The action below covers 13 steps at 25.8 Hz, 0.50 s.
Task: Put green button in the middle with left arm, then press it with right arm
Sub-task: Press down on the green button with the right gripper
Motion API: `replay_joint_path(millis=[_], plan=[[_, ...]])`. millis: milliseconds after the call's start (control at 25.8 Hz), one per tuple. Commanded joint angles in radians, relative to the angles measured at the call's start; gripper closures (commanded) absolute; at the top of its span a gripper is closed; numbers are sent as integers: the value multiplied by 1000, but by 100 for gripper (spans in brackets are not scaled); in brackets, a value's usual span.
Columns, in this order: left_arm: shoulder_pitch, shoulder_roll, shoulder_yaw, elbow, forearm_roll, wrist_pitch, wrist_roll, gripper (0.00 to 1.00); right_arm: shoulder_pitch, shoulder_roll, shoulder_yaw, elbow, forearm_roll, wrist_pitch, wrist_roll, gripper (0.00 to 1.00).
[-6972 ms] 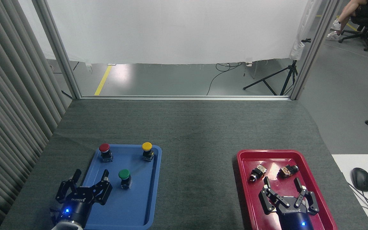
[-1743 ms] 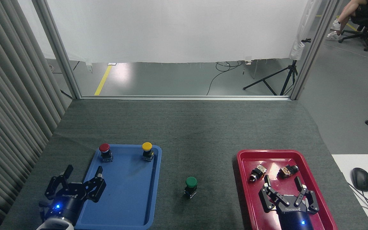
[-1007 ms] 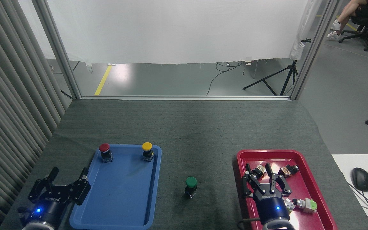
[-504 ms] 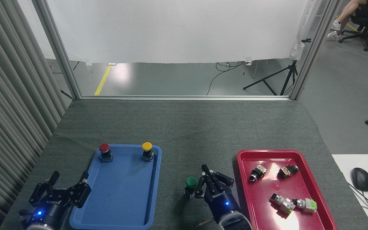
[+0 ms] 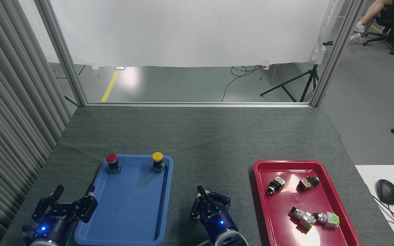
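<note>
The right tool (image 5: 206, 204), fingers drawn together, has moved over the now-hidden green button at lower centre. Pressing appears underway. The left tool (image 5: 71, 200) rests open, lower left.

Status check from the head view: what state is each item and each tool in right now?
Left tool: open, empty, beside the blue tray.
Right tool: fingers drawn together, over the middle cloth.
Green button: hidden under the right tool; pressed or not, cannot tell.
Red button: upright in the blue tray.
Yellow button: upright in the blue tray.
Red tray: loose parts lying inside.
</note>
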<state>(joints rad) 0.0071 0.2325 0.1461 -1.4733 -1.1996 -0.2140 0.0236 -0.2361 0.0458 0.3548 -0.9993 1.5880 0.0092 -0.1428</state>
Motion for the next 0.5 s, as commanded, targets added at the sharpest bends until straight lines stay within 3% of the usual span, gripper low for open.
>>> replay_joint_path(millis=[0, 349, 465], plan=[[-4, -1, 1, 2, 5, 1, -1, 0, 0, 0, 6, 19, 1, 6, -6, 93], [-4, 2, 12, 13, 5, 2, 1, 0, -2, -3, 0, -22, -2, 43, -15, 92], [-4, 2, 15, 25, 6, 2, 1, 0, 0, -7, -2, -84, -14, 74, -18, 80]])
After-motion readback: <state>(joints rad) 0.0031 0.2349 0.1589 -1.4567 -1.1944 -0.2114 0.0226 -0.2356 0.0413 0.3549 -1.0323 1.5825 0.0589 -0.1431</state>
